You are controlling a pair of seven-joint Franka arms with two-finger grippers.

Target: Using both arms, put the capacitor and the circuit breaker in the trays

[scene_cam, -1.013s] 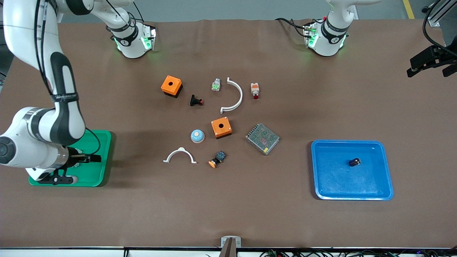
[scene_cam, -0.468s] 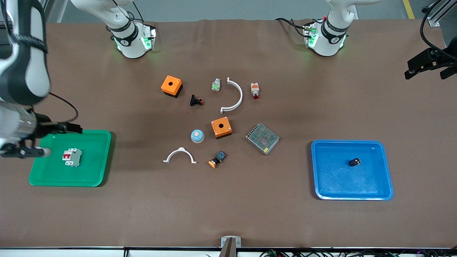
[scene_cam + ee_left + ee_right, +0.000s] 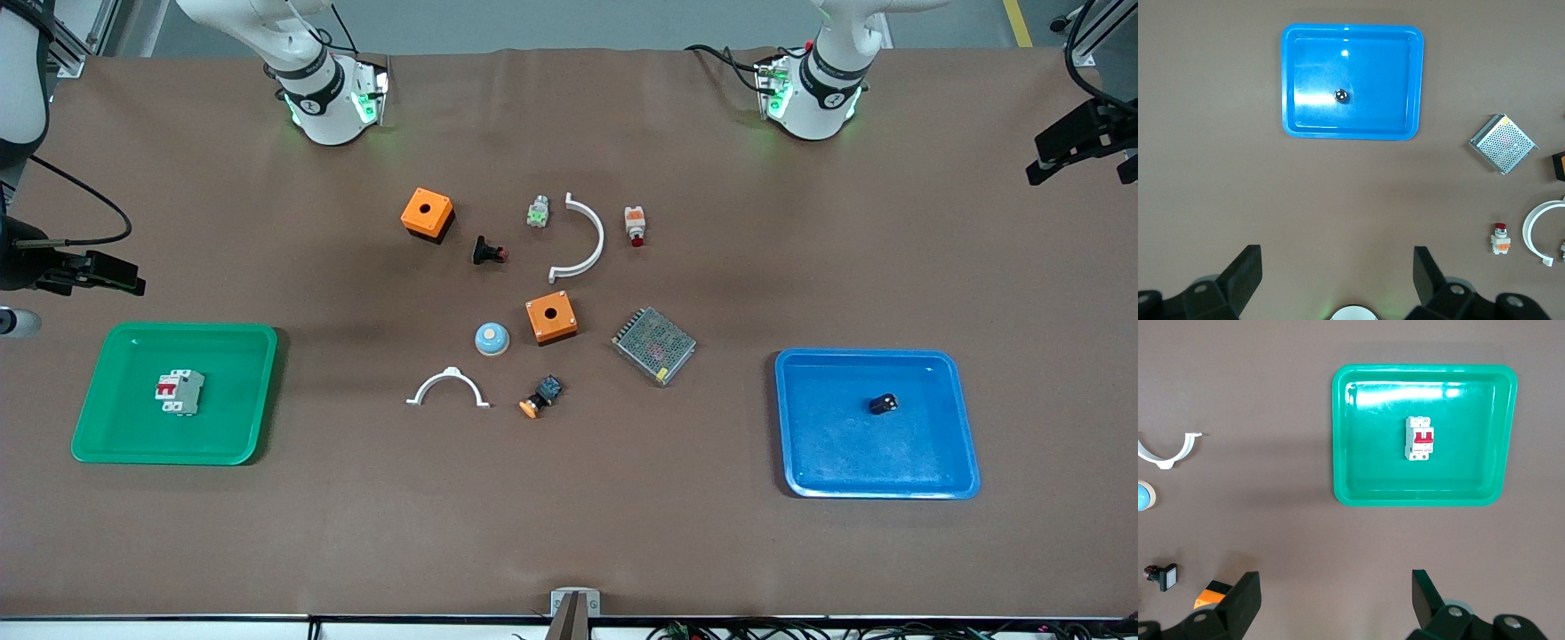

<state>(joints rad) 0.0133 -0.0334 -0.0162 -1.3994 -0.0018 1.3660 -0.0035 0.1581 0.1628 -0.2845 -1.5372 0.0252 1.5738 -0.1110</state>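
Brown worktop (image 3: 569, 533): my right gripper (image 3: 1336, 600), spread, has lifted off the green tray (image 3: 258, 391), leaving the breaker (image 3: 179, 392); left gripper (image 3: 1338, 277) spread, capacitor (image 3: 883, 404) unmoved.

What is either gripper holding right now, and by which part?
Nothing. Both grippers are open and empty; the circuit breaker lies in the green tray, the capacitor in the blue tray.

The circuit breaker (image 3: 1419, 439) lies flat in the middle of the green tray (image 3: 1351, 487) on the brown desk (image 3: 1271, 400). The right claw (image 3: 1336, 597) hangs wide open over bare desk beside the tray.
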